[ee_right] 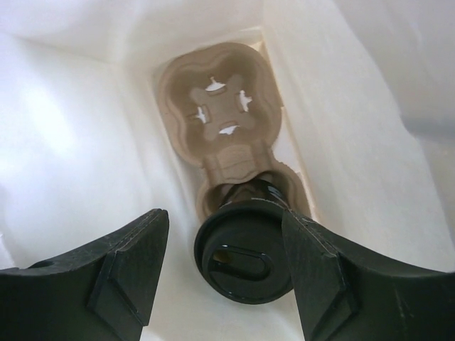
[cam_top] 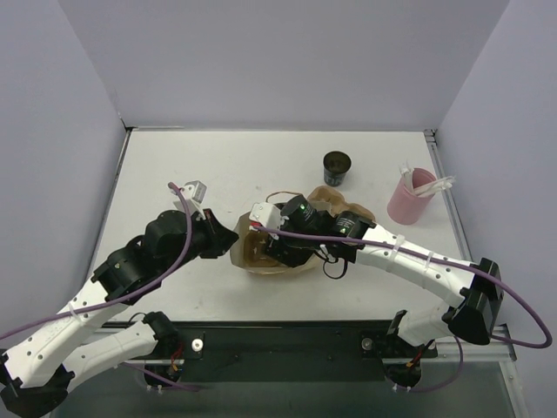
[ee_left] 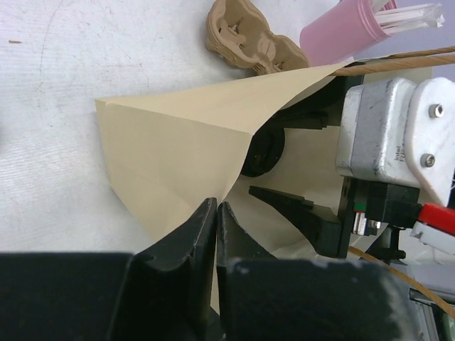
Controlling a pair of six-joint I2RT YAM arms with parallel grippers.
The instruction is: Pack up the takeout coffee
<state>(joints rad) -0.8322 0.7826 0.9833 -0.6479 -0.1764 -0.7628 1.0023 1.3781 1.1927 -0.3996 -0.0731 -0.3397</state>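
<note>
A brown paper bag [cam_top: 252, 259] stands open at the table's middle, its mouth facing up. My left gripper [ee_left: 216, 206] is shut on the bag's [ee_left: 170, 135] edge, pinching the paper. Inside the bag, a pulp cup carrier [ee_right: 217, 106] rests on the bottom. A black lidded coffee cup [ee_right: 245, 256] sits in its near pocket. My right gripper [ee_right: 224, 213] reaches into the bag and stands open astride the cup's lid. Its right finger is against the lid and its left finger is apart from it.
A second pulp carrier [cam_top: 326, 198] lies just behind the bag. A dark open cup [cam_top: 337, 167] stands at the back. A pink cup [cam_top: 411, 198] holding wrapped straws stands at the right. Grey walls enclose the table on three sides.
</note>
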